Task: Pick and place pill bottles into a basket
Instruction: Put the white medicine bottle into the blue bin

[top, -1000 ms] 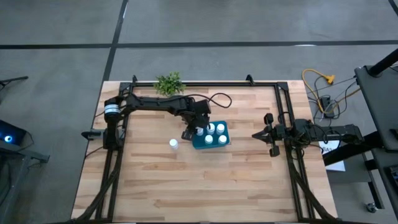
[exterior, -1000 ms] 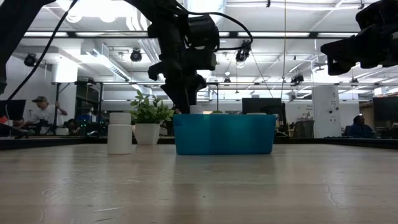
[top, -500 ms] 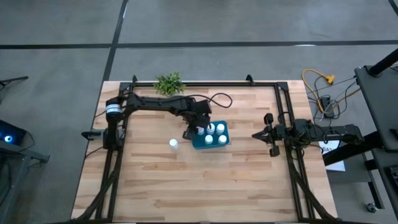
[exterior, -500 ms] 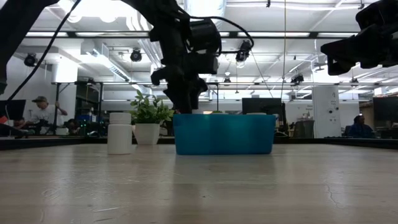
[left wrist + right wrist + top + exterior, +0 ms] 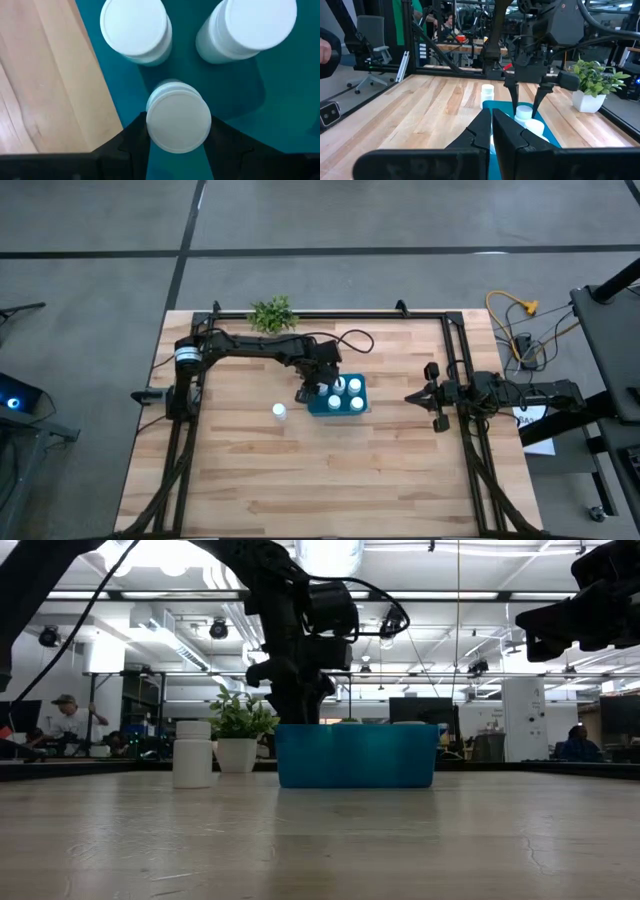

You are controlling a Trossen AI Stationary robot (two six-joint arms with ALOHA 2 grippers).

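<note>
Wooden planks form the surface (image 5: pixel 330 470), framed by black rails, with a small potted plant (image 5: pixel 272 313) at its far edge and a workshop hall with ceiling lights behind it in the low view. Near the middle stands the teal basket (image 5: pixel 341 409), with white pill bottles inside it; five white caps show in the high view. The left gripper (image 5: pixel 322 392) is lowered over the basket's left end, its jaws part open and closed around one pill bottle (image 5: pixel 178 116); the left wrist view shows this bottle between the two dark fingers (image 5: pixel 129 145), above the teal floor, with two more bottles (image 5: pixel 134 29) standing just beyond it. One further bottle (image 5: pixel 279 412) stands upright on the surface to the left of the basket, apart from it. The right gripper (image 5: pixel 428 397) waits near the right edge of the surface, well apart from the basket, its jaws pressed together and empty.
</note>
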